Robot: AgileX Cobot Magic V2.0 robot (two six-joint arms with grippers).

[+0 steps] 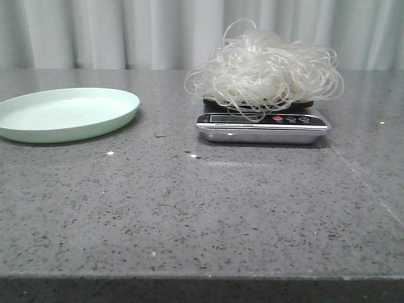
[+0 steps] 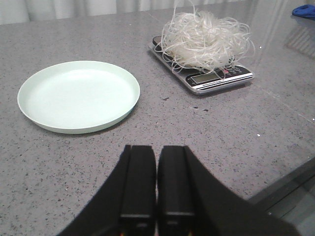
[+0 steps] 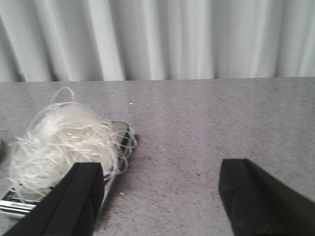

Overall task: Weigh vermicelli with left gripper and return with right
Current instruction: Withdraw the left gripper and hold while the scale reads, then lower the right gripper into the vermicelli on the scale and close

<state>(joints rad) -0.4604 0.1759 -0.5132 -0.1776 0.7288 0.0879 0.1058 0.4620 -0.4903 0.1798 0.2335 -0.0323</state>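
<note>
The vermicelli (image 1: 265,72), a fluffy whitish tangle of thin strands, rests on the silver kitchen scale (image 1: 262,126) at the back right of the grey table. It also shows in the left wrist view (image 2: 204,39) and the right wrist view (image 3: 61,142). The pale green plate (image 1: 66,113) sits empty at the back left, and the left wrist view shows it too (image 2: 78,96). My left gripper (image 2: 156,147) is shut and empty, hovering above the table in front of the plate. My right gripper (image 3: 160,169) is open and empty, just right of the scale. Neither gripper shows in the front view.
The scale's display and buttons (image 1: 287,118) face the front. A pale curtain (image 1: 126,31) hangs behind the table. The table's front edge (image 1: 202,276) runs across the foreground. A blue object (image 2: 305,11) lies beyond the scale in the left wrist view.
</note>
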